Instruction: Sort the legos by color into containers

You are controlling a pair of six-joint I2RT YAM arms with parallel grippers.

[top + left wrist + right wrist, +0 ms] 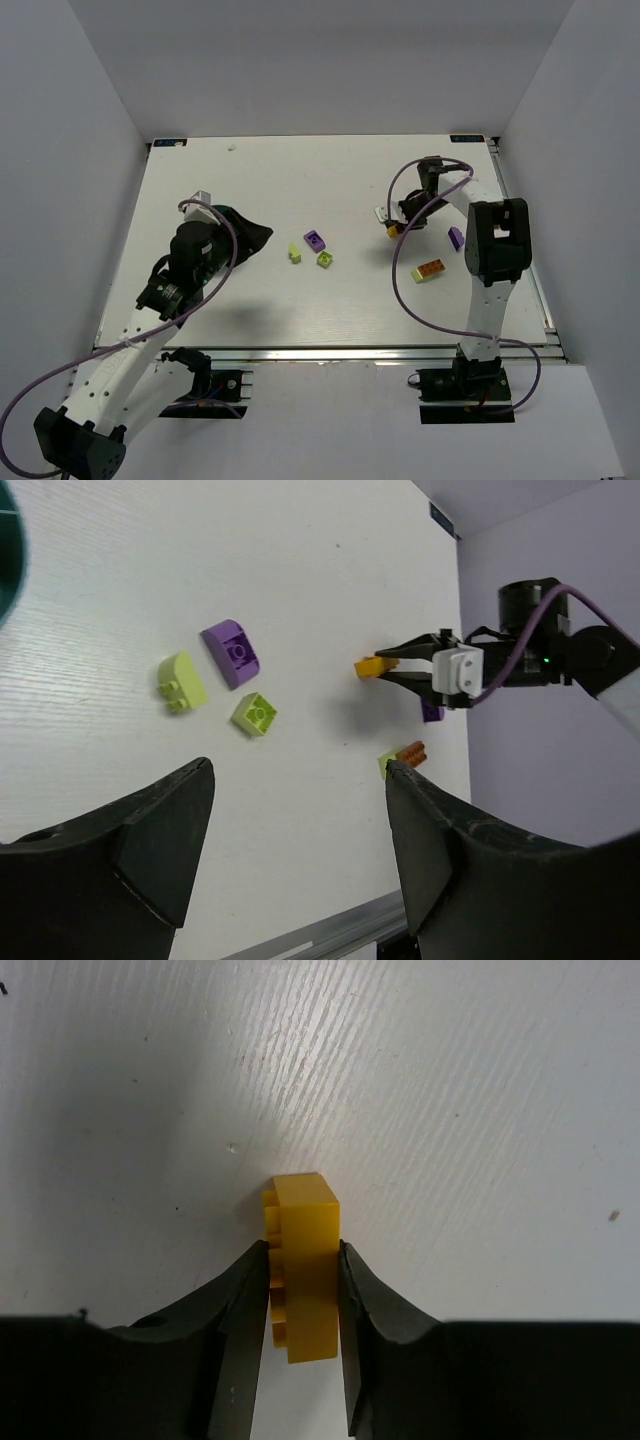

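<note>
My right gripper [303, 1252] is shut on an orange-yellow lego [305, 1222], with both fingers pressed on its sides just over the white table [480, 1110]. The top view shows this gripper [393, 230] at the right middle. A purple lego [315, 239] and two lime legos [295, 253] [325, 259] lie mid-table. An orange-and-lime piece [429, 270] and another purple lego [455, 238] lie by the right arm. My left gripper [298, 765] hangs open and empty over bare table. Only a teal rim of the containers [8, 565] shows, at the left wrist view's left edge.
The table's metal front rail [330, 932] runs well clear of my left fingers. White walls enclose the table at the back and sides. The right arm's purple cable [405, 285] loops over the table near the orange-and-lime piece.
</note>
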